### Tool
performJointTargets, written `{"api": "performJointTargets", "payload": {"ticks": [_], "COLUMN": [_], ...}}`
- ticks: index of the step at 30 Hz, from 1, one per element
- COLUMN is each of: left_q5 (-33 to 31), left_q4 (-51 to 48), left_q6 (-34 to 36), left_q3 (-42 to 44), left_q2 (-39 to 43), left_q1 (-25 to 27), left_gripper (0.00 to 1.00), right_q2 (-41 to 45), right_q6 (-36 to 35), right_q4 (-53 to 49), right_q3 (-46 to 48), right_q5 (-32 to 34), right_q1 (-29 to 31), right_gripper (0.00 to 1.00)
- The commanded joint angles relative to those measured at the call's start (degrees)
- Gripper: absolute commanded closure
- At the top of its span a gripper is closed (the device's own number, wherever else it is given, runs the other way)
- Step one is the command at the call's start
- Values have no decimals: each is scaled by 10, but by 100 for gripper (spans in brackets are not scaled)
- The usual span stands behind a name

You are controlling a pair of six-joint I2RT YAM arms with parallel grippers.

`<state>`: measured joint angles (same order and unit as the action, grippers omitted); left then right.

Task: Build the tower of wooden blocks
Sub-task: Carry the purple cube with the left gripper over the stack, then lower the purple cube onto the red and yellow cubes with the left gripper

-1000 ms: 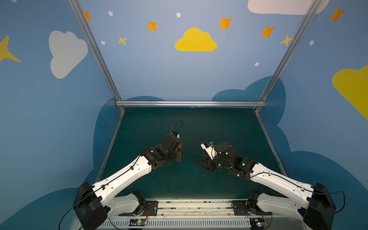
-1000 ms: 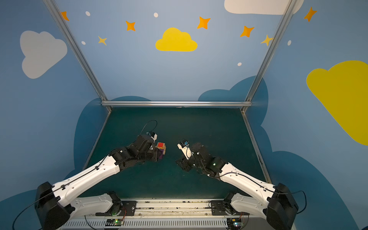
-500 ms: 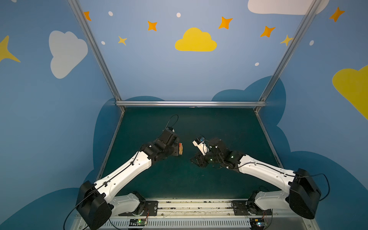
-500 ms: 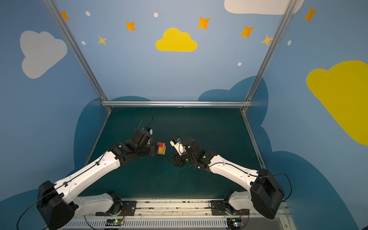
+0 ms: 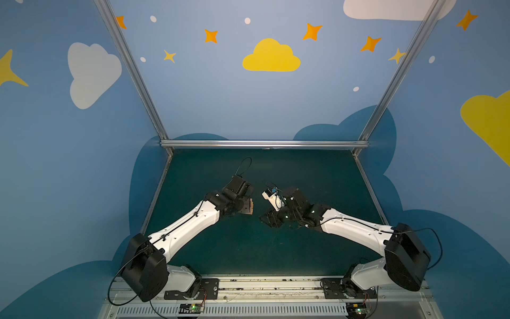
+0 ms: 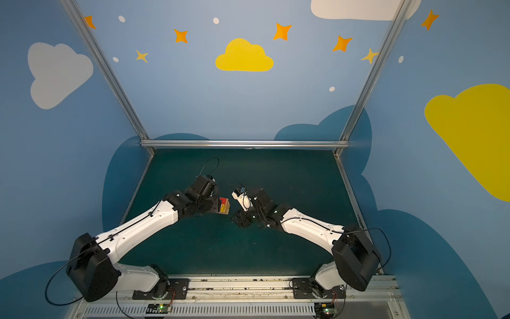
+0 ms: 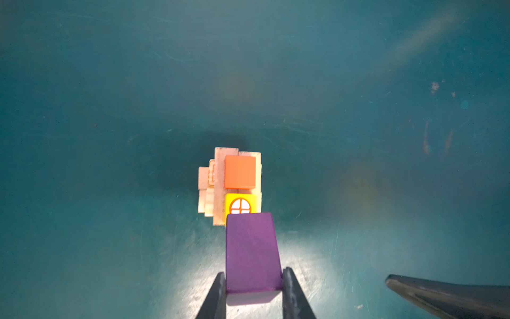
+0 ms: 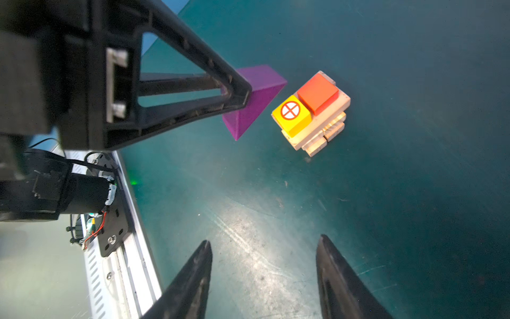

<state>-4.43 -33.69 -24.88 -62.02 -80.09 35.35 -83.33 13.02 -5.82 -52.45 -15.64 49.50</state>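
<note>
Left wrist view shows the left gripper [image 7: 253,276] pinching a purple block [image 7: 251,248] just short of the tower [image 7: 220,179] on the green mat [image 7: 110,110]. Centre it over the yellow cube [image 7: 242,204] and red cube [image 7: 240,171], then lower gently. The right gripper [image 8: 265,245] gapes empty nearby.

Bare pale wood with visible grain is noted on the planks [image 7: 219,179]. Matt paint is seen on the purple block [image 7: 251,251], smoother paint on the yellow cube [image 8: 298,125] and red cube [image 8: 317,92]. The green table mat [image 8: 248,221] is found scuffed; the right gripper [image 8: 263,239], matt black plastic.
</note>
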Motion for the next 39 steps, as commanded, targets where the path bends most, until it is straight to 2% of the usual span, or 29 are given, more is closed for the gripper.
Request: {"api": "performJointTargets", "payload": {"ticks": [1, 9, 28, 39], "left_q5": [-10, -31, -37, -48], "left_q4": [-13, -14, -22, -23], "left_q6": [18, 26, 40, 51], "left_q3": [-31, -52, -86, -88], "left_q2": [-21, -56, -102, -113], "left_q1": [-2, -2, -2, -3], "left_gripper": [96, 96, 96, 96], "right_q2": [-9, -16, -38, -55], "right_q6": [-6, 0, 15, 1], "right_q4": [-5, 6, 40, 58], "right_q3": [-14, -8, 2, -1], "right_q5": [-6, -21, -71, -104], "right_q1": [-9, -31, -76, -79], "right_gripper": [44, 44, 44, 45]}}
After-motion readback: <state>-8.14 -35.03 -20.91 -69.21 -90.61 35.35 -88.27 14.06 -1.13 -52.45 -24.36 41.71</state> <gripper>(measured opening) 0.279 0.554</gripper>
